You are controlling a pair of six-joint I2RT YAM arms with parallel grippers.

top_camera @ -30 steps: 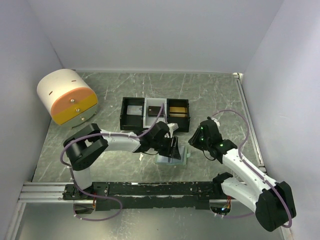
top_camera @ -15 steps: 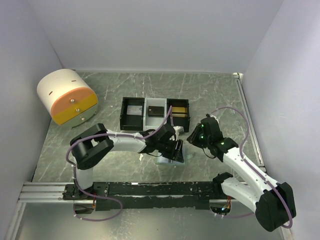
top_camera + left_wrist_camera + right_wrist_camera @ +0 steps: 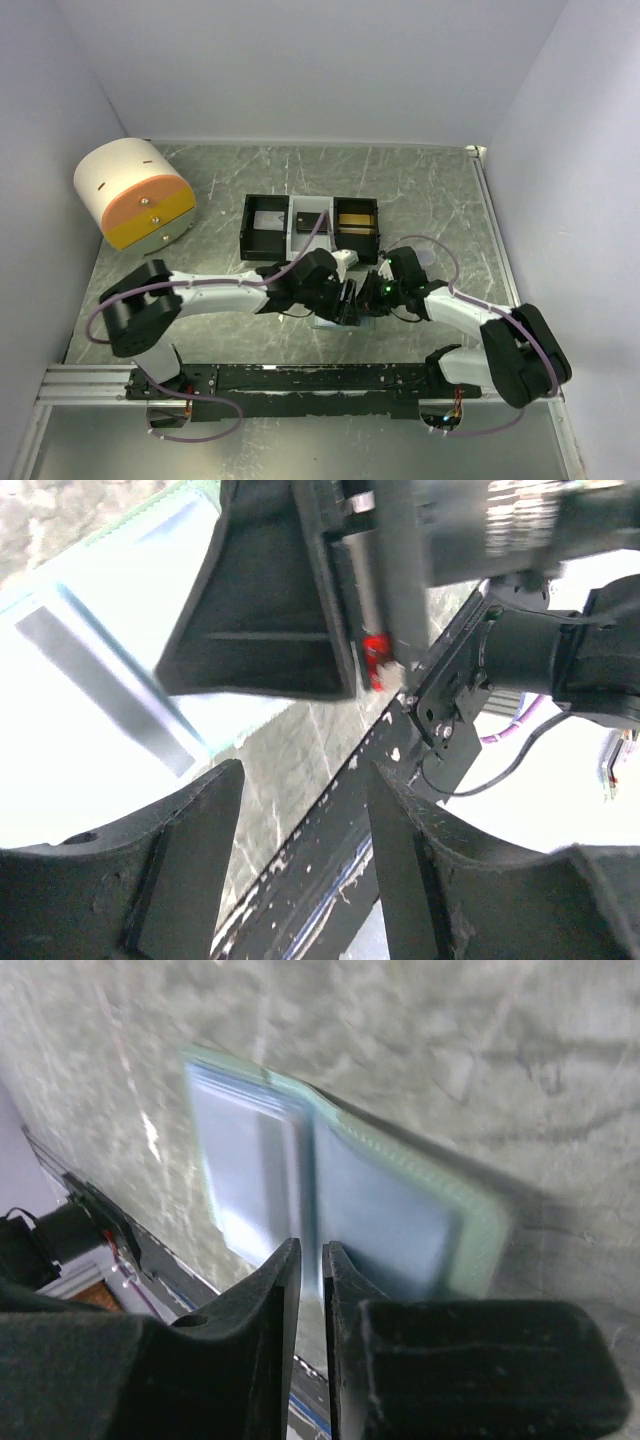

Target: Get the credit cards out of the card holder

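Note:
The card holder (image 3: 390,1220) lies open on the table, with two pale blue panels and a sage-green rim. In the top view only a pale sliver of the card holder (image 3: 332,322) shows under both grippers. My right gripper (image 3: 311,1250) is shut, its tips over the fold between the panels, nothing seen between them. My left gripper (image 3: 305,780) is open and empty, beside the holder (image 3: 120,580), facing the right gripper's finger (image 3: 260,600). In the top view the left gripper (image 3: 348,302) and right gripper (image 3: 373,290) nearly meet. No credit cards show clearly in the holder.
A black-and-white three-compartment tray (image 3: 311,212) stands just behind the grippers, with flat things in its compartments. A white and orange round drawer box (image 3: 135,195) stands far left. The black rail (image 3: 300,378) runs along the near edge. Walls close in left, right and back.
My right gripper has swung left and down onto the card holder. My left arm has risen a little, its gripper shifting slightly along the holder towards the right gripper.

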